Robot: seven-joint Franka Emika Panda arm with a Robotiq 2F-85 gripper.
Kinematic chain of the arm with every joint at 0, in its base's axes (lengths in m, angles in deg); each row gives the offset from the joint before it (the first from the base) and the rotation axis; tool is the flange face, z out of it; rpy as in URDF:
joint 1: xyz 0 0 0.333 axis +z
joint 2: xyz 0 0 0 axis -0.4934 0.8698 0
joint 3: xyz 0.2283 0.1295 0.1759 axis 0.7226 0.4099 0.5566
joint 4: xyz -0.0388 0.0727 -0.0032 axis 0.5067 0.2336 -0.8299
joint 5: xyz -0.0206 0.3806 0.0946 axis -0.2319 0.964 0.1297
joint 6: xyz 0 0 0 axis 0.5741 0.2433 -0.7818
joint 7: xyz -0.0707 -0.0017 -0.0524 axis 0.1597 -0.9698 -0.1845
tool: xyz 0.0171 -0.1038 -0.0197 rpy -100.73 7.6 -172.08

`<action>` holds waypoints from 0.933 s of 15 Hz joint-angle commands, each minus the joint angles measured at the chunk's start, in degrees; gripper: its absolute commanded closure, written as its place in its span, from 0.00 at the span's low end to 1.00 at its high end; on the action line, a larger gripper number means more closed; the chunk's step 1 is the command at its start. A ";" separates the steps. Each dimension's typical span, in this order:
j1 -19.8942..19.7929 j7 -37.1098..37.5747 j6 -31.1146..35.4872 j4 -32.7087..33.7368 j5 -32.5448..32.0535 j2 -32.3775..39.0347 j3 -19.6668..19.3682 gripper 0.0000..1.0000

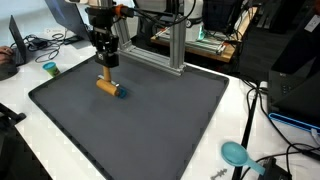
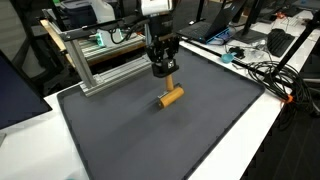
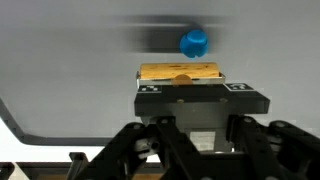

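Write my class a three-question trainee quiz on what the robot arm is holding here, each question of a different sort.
1. True or false: the tool is shut on the wooden piece.
2. What colour is the small object beside the wooden piece? A red, B blue, C green.
3. Fill in: below the wooden piece lies a dark ____.
Key: 1 true; 2 B; 3 mat.

You've got a bare, pale wooden roller (image 1: 106, 86) with a handle, a smooth blue plastic object (image 3: 193, 42), a matt dark rubbery-looking mat (image 1: 150, 125), and a brushed metal frame (image 2: 100, 68).
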 commanded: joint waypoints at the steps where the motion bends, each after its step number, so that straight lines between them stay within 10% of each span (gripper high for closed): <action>1: -0.83 -3.28 0.70 -4.40 3.02 -4.70 0.41 0.78; 14: 1.53 -1.75 -3.48 -4.58 -0.65 -1.22 -0.16 0.78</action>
